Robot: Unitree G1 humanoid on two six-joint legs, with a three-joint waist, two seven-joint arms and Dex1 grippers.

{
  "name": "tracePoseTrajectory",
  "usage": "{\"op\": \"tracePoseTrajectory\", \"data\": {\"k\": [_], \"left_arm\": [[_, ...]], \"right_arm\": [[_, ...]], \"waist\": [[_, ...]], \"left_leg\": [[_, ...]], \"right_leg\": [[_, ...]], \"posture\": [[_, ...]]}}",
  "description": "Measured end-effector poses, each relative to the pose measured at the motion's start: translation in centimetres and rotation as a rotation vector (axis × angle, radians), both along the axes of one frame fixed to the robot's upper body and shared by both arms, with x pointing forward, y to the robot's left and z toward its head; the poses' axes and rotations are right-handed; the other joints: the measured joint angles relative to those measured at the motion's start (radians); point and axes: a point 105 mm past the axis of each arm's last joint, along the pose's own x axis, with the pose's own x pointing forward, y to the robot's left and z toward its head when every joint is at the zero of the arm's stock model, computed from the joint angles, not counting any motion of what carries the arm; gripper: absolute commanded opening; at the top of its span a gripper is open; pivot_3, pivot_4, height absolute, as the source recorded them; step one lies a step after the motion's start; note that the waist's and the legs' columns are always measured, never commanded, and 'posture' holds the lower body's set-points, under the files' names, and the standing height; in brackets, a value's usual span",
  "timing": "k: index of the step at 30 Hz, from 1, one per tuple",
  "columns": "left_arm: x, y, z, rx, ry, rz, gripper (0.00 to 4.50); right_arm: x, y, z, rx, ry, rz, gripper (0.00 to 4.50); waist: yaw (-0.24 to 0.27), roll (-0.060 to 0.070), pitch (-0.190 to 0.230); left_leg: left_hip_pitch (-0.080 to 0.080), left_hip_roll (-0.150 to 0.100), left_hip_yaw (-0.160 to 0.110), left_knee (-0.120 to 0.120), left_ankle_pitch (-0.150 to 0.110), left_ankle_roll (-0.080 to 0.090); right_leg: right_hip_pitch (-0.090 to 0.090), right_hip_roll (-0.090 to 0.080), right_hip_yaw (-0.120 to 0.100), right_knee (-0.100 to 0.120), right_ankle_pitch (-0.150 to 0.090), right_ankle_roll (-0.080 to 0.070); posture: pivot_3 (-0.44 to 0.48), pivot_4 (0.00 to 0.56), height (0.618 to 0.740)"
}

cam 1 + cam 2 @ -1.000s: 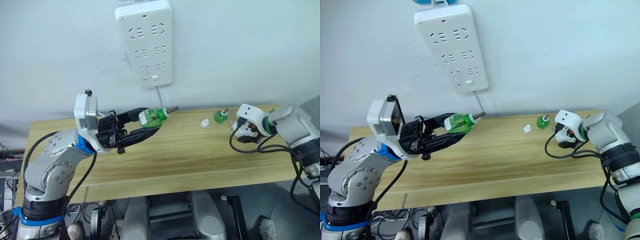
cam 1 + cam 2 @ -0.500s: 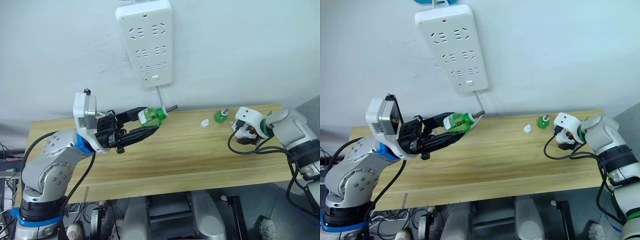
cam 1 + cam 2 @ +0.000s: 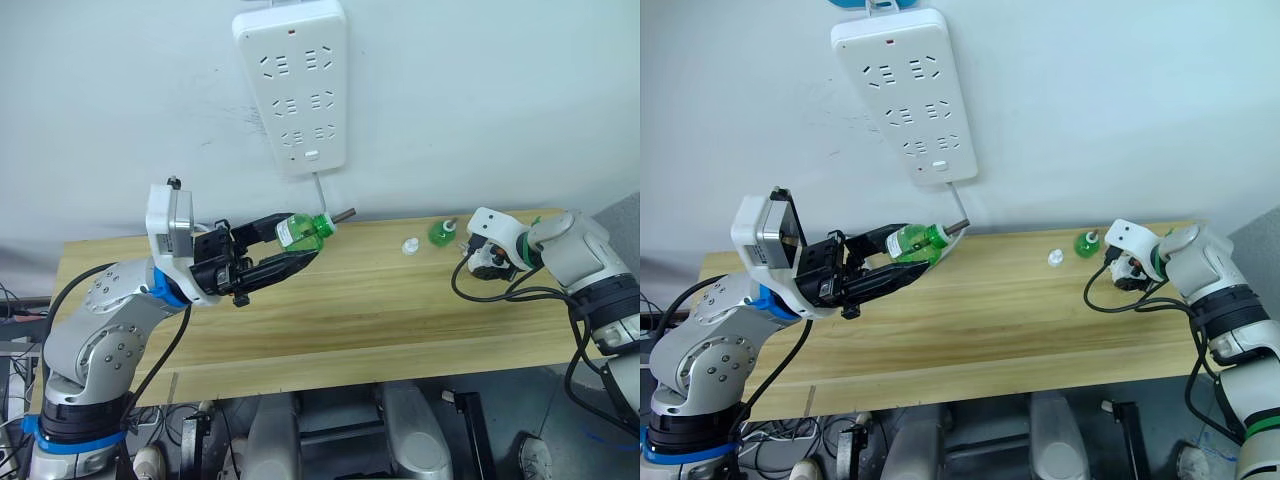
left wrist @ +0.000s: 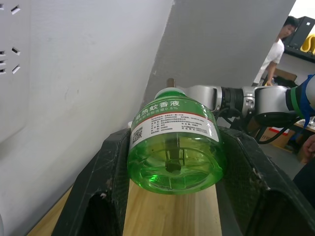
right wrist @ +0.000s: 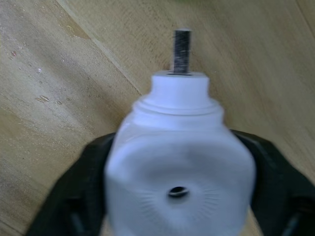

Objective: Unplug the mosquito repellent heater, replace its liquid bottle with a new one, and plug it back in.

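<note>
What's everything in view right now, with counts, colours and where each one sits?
power strip: one, white, on the wall above the table.
table: one, light wood.
held green bottle: one, translucent green, no cap, dark wick, lying sideways in the left gripper above the table.
standing green bottle: one, green, no cap, near the table's far edge.
cap: one, whitish, on the table beside the standing green bottle.
heater: one, white, in the right gripper.
person: one, white shirt, in the background.
left gripper: black, shut on the held green bottle.
right gripper: black, closing on the heater.
</note>
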Motion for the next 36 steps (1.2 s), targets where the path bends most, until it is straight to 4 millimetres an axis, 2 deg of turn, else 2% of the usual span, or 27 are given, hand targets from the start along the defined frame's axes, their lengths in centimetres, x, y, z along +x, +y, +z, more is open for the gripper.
{"op": "tracePoseTrajectory", "data": {"k": [14, 19, 23, 27, 36], "left_arm": [[0.0, 0.0, 0.0, 0.0, -0.001, -0.003, 2.25], [-0.2, 0.0, -0.1, 0.003, -0.002, -0.023, 2.25], [-0.3, 0.1, -0.2, 0.001, -0.001, -0.034, 2.25], [-0.2, 0.3, -0.3, -0.005, -0.001, -0.046, 2.25], [0.2, 0.8, -0.2, -0.02, 0.0, -0.065, 2.25]], "right_arm": [[-0.4, -0.2, 0.3, -0.005, 0.019, 0.01, 2.99], [-1.2, -0.4, 2.7, 0.039, 0.011, 0.025, 2.99], [-2.3, 0.1, 4.7, 0.171, 0.022, 0.031, 2.99], [-3.5, 1.5, 5.7, 0.362, 0.048, 0.046, 2.99], [-6.5, 7.4, 10.2, 0.799, 0.14, 0.182, 2.99]], "waist": [[0.0, 0.0, 0.0], [-0.001, 0.0, 0.0], [-0.002, 0.0, 0.0], [-0.003, 0.0, 0.0], [-0.005, 0.0, 0.0]], "left_leg": [[0.0, 0.0, 0.0, 0.0, 0.0, 0.0], [0.0, 0.0, 0.0, 0.0, 0.0, 0.0], [0.0, 0.0, 0.0, 0.0, 0.0, 0.0], [0.0, 0.0, 0.0, 0.0, 0.0, 0.0], [0.0, 0.0, 0.0, 0.001, 0.0, 0.001]], "right_leg": [[0.0, 0.0, 0.0, 0.0, 0.0, 0.0], [0.0, 0.0, 0.0, 0.0, 0.0, 0.0], [0.0, 0.0, 0.0, 0.0, 0.0, 0.0], [0.0, 0.0, 0.0, 0.0, 0.0, 0.0], [0.0, 0.0, -0.001, 0.0, 0.0, 0.0]], "posture": [[-0.21, 0.395, 0.73], [-0.226, 0.386, 0.73], [-0.243, 0.376, 0.73], [-0.254, 0.368, 0.73], [-0.258, 0.361, 0.73]]}}
